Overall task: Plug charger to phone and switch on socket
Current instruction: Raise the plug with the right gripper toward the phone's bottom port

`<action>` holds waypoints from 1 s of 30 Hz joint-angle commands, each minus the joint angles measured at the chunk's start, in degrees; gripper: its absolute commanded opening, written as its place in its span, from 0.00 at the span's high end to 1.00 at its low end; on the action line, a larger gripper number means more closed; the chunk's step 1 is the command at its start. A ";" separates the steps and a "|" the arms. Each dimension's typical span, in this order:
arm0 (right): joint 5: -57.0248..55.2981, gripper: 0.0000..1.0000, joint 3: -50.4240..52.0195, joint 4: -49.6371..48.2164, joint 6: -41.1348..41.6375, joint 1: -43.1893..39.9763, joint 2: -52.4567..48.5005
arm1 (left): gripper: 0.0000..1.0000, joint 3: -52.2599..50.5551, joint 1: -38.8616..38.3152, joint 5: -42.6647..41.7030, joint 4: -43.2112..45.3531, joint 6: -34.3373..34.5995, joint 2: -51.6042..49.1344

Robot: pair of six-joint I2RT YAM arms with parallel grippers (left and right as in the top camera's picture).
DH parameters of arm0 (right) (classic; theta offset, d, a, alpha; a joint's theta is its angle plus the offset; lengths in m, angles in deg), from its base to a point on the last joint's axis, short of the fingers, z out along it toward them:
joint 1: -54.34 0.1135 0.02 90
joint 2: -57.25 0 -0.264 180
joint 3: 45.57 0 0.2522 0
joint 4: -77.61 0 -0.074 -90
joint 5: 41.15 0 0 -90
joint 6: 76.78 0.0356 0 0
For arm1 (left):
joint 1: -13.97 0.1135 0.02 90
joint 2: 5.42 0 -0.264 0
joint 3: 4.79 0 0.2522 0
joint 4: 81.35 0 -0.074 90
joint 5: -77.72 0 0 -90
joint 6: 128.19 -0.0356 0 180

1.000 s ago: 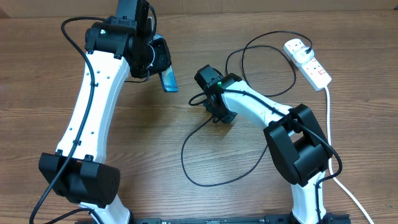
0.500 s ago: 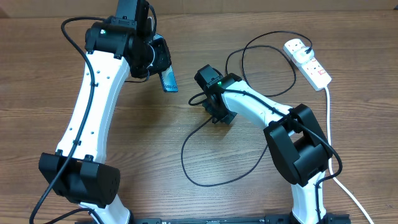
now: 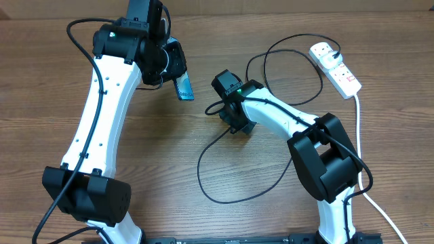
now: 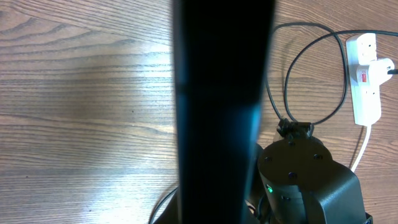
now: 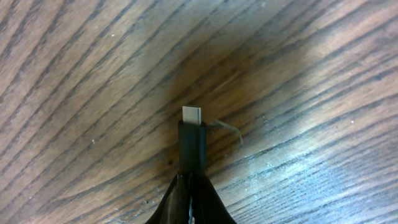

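Observation:
My left gripper (image 3: 173, 70) is shut on the phone (image 3: 183, 87), holding it on edge above the table with its blue-teal screen showing. In the left wrist view the phone (image 4: 217, 112) is a dark upright bar that hides the jaws. My right gripper (image 3: 237, 126) sits low at the table's middle, to the phone's right. It is shut on the charger's black connector (image 5: 192, 146), whose metal tip (image 5: 191, 114) sticks out just over the wood. The charger cable (image 3: 224, 198) loops across the table up to the white socket (image 3: 337, 68) at the far right.
The socket's thick white lead (image 3: 358, 135) runs down the right side towards the front edge. The black cable makes a second loop (image 3: 291, 68) between my right arm and the socket. The right arm's wrist (image 4: 305, 180) shows just right of the phone in the left wrist view.
My right gripper's jaws have closed onto the connector. Both arms otherwise stay where they were, and the phone has not moved.

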 commanded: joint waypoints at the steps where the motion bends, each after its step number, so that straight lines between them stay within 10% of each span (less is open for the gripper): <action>1: 0.48 0.96 -0.96 0.20 -3.06 -0.26 -1.73 | 0.96 0.44 -0.11 -0.20 0.39 0.35 0.15; 23: 26.84 0.96 -2.51 0.59 -40.37 4.17 31.69 | 0.96 0.46 14.53 -56.13 19.43 -3.23 0.15; 30: 23.21 0.96 -2.51 -1.11 -40.37 8.83 35.19 | 0.96 0.46 13.84 -58.90 17.86 -8.17 0.15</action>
